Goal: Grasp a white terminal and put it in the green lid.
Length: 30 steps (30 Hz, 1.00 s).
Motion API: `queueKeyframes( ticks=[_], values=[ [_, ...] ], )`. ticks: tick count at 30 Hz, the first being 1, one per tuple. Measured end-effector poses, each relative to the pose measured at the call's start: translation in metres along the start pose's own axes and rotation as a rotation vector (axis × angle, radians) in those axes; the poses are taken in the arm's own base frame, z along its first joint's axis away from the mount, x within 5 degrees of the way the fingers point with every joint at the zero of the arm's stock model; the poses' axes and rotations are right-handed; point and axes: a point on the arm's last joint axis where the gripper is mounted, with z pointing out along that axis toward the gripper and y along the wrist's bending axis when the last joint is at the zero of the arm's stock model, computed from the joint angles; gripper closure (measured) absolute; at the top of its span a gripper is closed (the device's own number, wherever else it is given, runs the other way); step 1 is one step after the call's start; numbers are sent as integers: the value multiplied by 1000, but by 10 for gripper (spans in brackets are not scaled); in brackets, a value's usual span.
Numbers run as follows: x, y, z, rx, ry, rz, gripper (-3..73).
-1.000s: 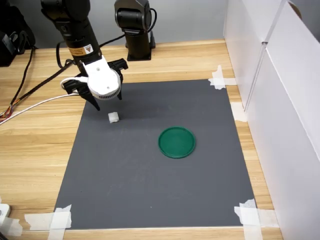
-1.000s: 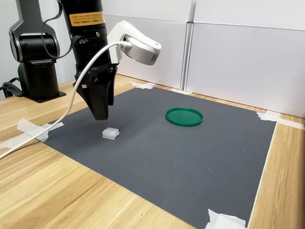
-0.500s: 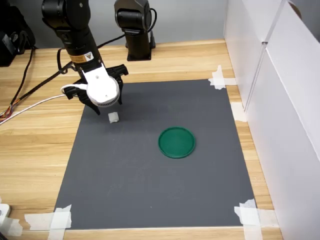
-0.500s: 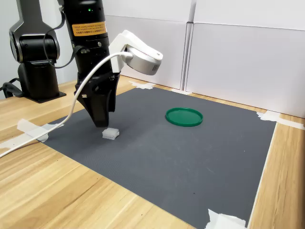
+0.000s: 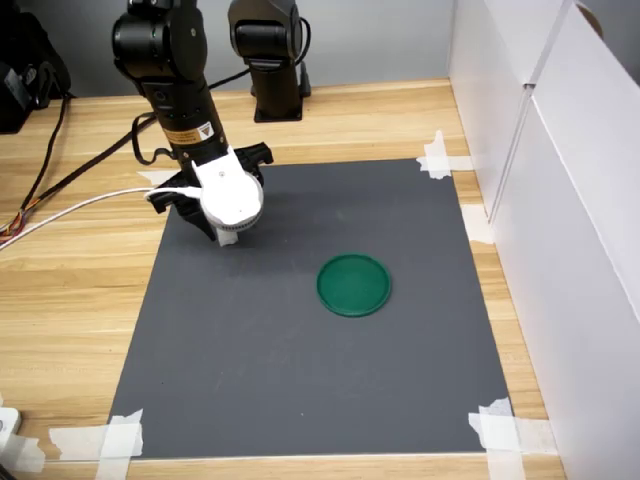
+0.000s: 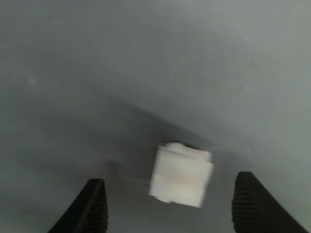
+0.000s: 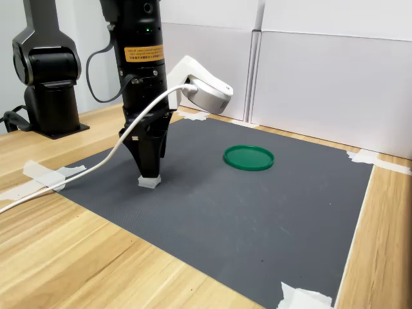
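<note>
Gripper (image 6: 170,206) low over dark mat (image 5: 330,360), fingers (image 6: 92,206) spread apart w/ white terminal (image 6: 181,175) between them, not clamped, terminal on mat, green lid (image 5: 353,285) well apart, empty

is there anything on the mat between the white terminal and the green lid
No. In the second exterior view only bare dark mat lies between the white terminal and the green lid.

First exterior view high, second low oblique; both share mat (image 5: 300,340); wrist close
</note>
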Motion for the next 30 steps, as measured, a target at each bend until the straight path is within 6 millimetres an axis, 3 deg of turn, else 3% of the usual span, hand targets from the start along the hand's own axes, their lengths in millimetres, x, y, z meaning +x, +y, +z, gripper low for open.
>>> queueKeyframes(
  ticks=[30],
  values=[
    [-6,2,15,-98,16,25,76]
  ],
)
